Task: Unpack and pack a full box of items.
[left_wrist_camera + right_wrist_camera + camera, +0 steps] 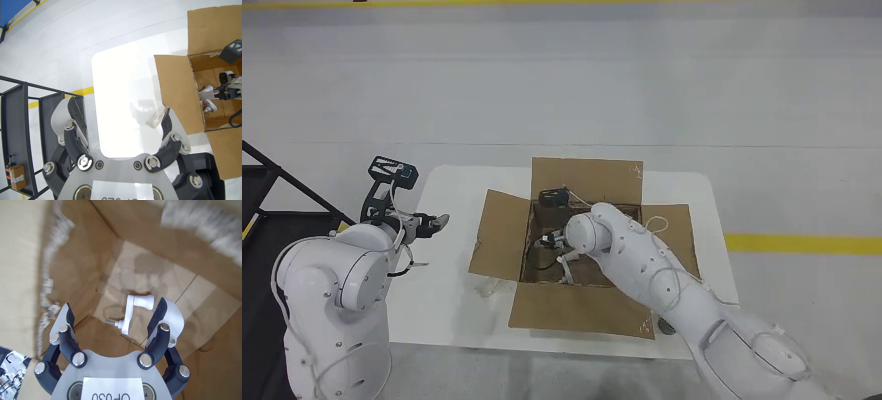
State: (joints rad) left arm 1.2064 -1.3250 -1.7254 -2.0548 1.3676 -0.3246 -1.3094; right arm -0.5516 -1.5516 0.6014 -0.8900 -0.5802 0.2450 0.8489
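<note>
An open cardboard box (504, 235) stands in the middle of the white table (447, 295) with its flaps spread. My right gripper (115, 303) is lowered inside it, open, just above a white crank handle (130, 315) lying on the box floor (204, 306). The handle sits between and slightly ahead of the fingers, untouched. From the left wrist view the right gripper (223, 92) hangs in the box over that handle (210, 107). My left gripper (120, 105) is open and holds nothing, over the table's left part, apart from the box (177, 83). In the top view it (432, 222) is left of the box.
A strip of clear tape (154, 119) sticks out from the box's left flap near my left fingertip. A dark metal rack (22, 121) stands off the table's left side with a small carton (16, 177) on it. Bare tabletop (122, 79) lies left of the box.
</note>
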